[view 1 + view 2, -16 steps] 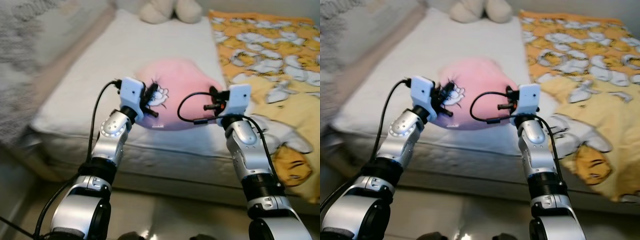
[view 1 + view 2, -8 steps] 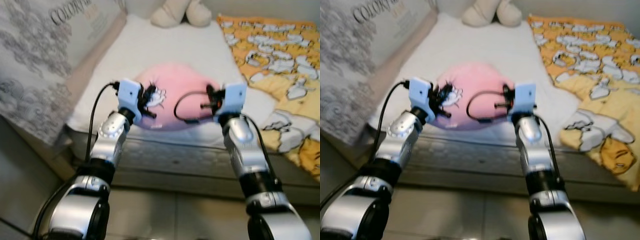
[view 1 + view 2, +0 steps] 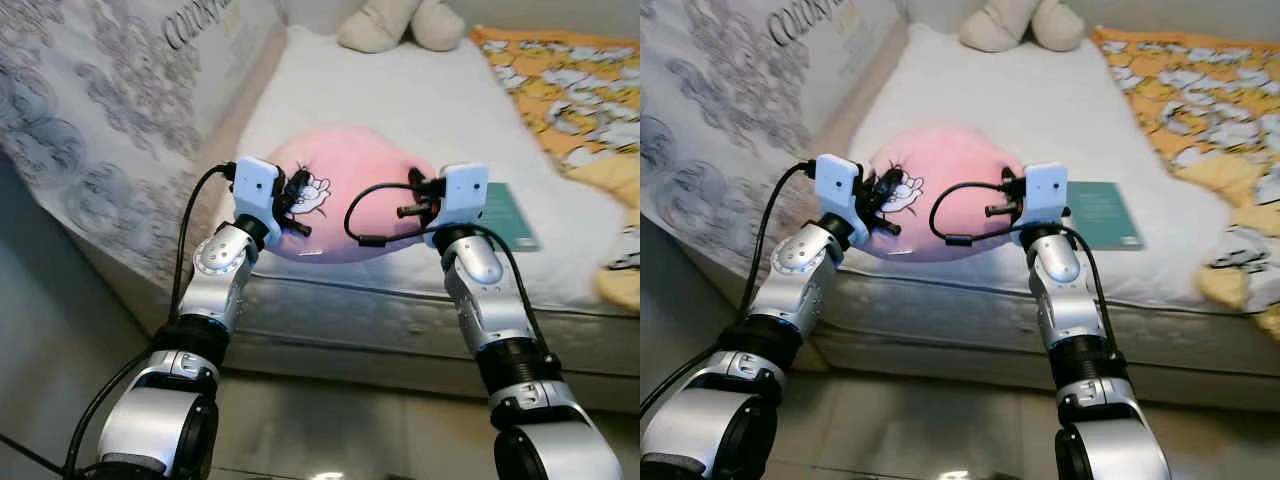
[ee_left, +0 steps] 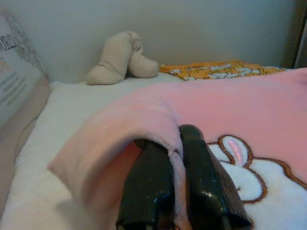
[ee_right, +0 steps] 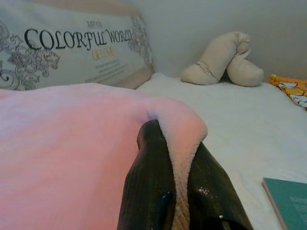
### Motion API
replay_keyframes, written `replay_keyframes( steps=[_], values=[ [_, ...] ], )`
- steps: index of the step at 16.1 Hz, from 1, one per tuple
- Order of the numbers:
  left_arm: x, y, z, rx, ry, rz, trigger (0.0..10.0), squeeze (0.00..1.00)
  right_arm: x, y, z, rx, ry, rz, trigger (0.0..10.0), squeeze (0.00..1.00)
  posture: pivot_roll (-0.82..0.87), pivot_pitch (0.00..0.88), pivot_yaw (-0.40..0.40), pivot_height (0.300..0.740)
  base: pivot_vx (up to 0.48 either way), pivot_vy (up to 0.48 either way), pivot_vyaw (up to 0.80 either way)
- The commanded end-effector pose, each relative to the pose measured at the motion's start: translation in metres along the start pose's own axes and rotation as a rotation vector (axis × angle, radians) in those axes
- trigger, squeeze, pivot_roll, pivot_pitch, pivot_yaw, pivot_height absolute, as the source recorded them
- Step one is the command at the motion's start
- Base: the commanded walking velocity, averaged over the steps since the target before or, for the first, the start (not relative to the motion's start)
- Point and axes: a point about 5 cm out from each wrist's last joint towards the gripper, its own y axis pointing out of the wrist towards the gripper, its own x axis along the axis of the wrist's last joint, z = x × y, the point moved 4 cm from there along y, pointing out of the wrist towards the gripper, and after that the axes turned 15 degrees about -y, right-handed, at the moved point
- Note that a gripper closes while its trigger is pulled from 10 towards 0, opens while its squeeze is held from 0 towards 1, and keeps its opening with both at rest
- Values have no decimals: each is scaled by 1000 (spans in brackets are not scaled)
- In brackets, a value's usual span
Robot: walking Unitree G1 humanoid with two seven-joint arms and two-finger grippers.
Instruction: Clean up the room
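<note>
A pink pillow [image 3: 350,190] is pinched at opposite edges by the left gripper [image 4: 173,143] and right gripper [image 5: 173,143]; both clamps should be kept level.

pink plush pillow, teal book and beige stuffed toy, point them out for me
pink plush pillow [image 3: 940,195], right eye view, bare top of its surface
teal book [image 3: 1102,213], right eye view, middle of the cover
beige stuffed toy [image 4: 119,57], left wrist view, its curved body

Orange blanket [image 3: 585,90] cut by edge
</note>
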Motion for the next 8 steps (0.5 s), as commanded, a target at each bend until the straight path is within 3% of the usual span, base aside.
replay_keyframes(
  steps=[1, 5, 6, 8],
  values=[
    [15, 4, 2, 6, -1, -48, 0, 0, 2, -2, -32, -104, 0, -15, 0, 212, -60, 0, 15, 740, 420, 0, 0],
    [17, 11, -5, -22, 38, -34, 0, 0, 4, 0, -35, -110, -11, -18, 0, 212, -64, 0, 18, 740, 433, 0, 0],
    [20, 12, -2, 21, 32, -54, 10000, 0, 1, 0, -33, -97, -27, -3, 10000, 204, -69, 0, 21, 740, 0, 0, 0],
    [21, 16, -6, 18, 44, -49, 10000, 0, 5, 1, -35, -113, -40, -20, 10000, 180, -74, 0, 25, 740, 0, 0, 0]
  ],
)
